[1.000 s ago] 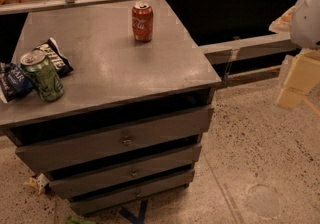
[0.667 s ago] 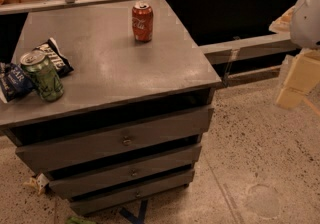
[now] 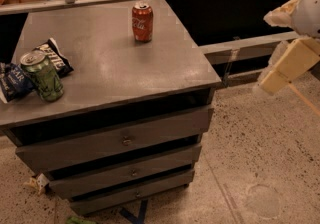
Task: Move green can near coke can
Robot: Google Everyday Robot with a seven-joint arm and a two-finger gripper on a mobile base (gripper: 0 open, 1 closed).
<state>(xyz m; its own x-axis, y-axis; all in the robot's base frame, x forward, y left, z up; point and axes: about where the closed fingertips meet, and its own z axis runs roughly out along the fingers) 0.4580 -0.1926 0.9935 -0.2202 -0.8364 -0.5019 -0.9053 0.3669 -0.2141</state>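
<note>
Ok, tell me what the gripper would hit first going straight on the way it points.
The gripper, at the right edge beside the cabinet, points down and left. Straight on it would probably meet the speckled floor by the cabinet's right side first, though depth is unclear.

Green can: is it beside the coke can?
No, the green can sits front left on the cabinet, the coke can at its back, gripper at far right.

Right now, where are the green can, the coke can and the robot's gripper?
green can (image 3: 44, 77), camera view, its side.
coke can (image 3: 142, 23), camera view, its label.
gripper (image 3: 289, 62), camera view, pale body, far right.
</note>
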